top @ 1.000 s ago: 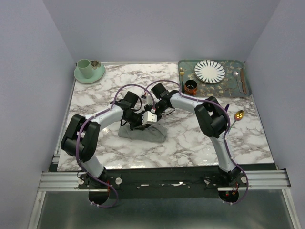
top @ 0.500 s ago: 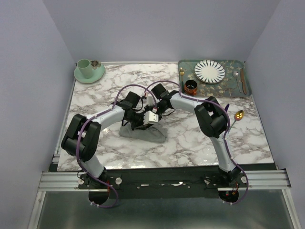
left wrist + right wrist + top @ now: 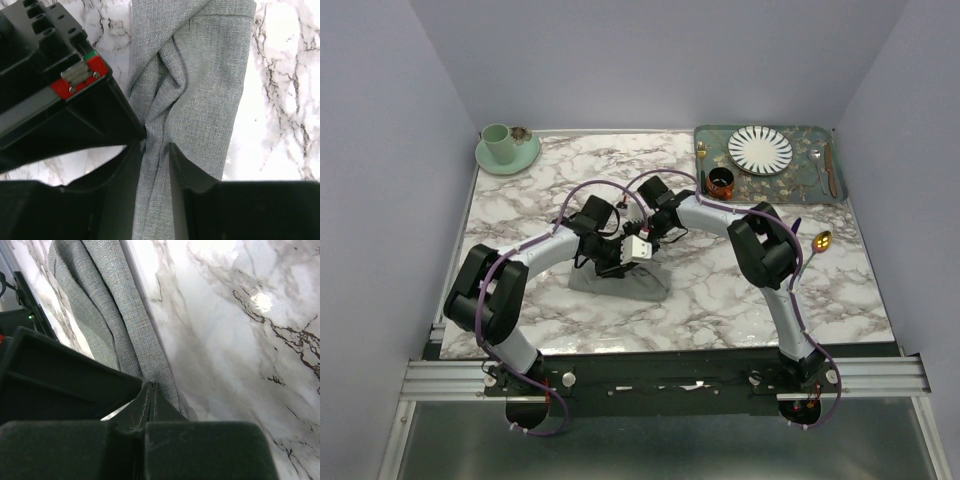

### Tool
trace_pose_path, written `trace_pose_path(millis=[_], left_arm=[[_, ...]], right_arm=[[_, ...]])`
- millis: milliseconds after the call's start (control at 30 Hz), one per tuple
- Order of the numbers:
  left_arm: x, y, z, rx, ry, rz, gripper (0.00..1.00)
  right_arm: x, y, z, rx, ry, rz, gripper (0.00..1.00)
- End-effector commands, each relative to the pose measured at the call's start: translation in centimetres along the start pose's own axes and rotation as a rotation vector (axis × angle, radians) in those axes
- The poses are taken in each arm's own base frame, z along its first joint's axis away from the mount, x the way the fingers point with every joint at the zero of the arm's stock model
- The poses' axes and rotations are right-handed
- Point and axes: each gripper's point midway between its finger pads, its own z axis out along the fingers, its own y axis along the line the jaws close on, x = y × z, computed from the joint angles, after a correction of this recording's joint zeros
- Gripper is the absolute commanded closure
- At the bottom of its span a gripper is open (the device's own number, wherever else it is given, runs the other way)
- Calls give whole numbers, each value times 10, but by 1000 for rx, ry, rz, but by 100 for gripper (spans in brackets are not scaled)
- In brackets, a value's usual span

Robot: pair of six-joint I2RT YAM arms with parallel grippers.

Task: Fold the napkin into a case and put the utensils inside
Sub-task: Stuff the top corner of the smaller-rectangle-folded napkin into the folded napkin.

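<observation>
The grey napkin (image 3: 638, 285) lies bunched into a long folded strip on the marble, below both wrists. My left gripper (image 3: 607, 266) is low over it. In the left wrist view its jaws (image 3: 156, 148) stand apart, and a creased fold of the napkin (image 3: 205, 75) runs loosely between them. My right gripper (image 3: 632, 258) is shut. Its tips (image 3: 151, 386) rest against the edge of the napkin (image 3: 100, 305), with no cloth showing between them. The utensils lie far right: a gold-bowled spoon (image 3: 822, 241) and a dark blue handle (image 3: 796, 227).
A green patterned tray (image 3: 712, 136) at the back right holds a striped plate (image 3: 760, 149), a small gold fork (image 3: 702, 152), an orange-black cup (image 3: 722, 181) and more cutlery. A green cup on a saucer (image 3: 502, 146) stands at the back left.
My left gripper's jaws have parted from shut, loosening their hold on the napkin fold. The left forearm shifted slightly. The right gripper and napkin stay put.
</observation>
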Motion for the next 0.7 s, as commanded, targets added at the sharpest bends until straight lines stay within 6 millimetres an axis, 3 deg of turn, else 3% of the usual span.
trace_pose_path(millis=[0,267,533,667], left_arm=[[-25,4,-20,-48,-83,54,60],[-49,-11,-14,16,-142,70,59],[-56,-24,4,58,-127,103,54],[-58,-20,13,43,-101,108,54]], right_arm=[[7,7,4,-15,22,-8,99],[7,3,6,-2,23,8,99],[6,3,6,-4,21,9,99],[6,4,7,-4,21,12,99]])
